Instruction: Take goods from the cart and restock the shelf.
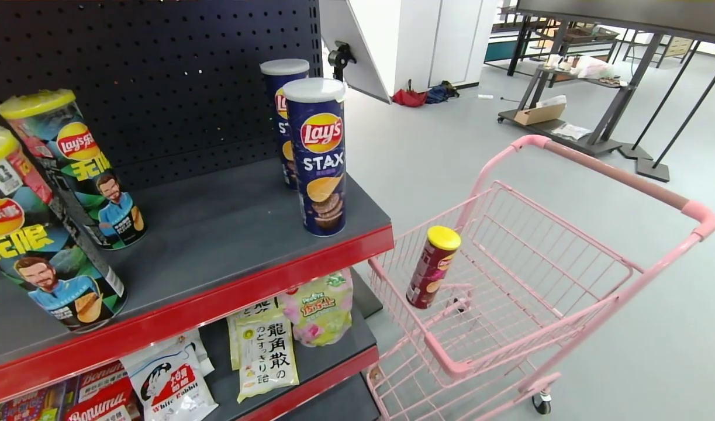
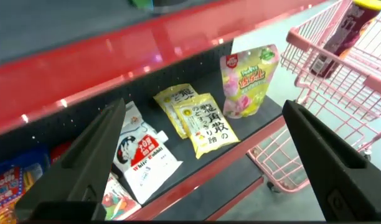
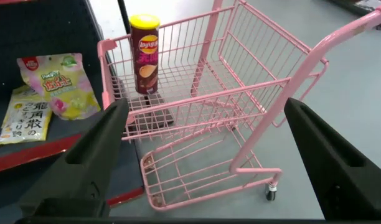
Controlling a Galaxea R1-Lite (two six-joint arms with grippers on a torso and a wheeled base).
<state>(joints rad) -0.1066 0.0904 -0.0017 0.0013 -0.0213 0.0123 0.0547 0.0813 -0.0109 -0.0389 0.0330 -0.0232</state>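
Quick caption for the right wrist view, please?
Open right tool facing the pink cart, one maroon chip can standing in its basket.

Blue cans [image 1: 322, 158] [image 1: 280, 99]: 2 | green cans [image 1: 76, 169] [image 1: 35, 245]: 2 | red can [image 1: 432, 268]: 1 | pink cart [image 1: 614, 174]: 1 | yellow packets [image 2: 209, 127] [image 2: 177, 101]: 2 | green pouch [image 1: 322, 310]: 1

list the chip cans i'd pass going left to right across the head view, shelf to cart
nearer green chip can with yellow lid → front blue chip can with white lid → maroon chip can with yellow lid, standing in the pink cart
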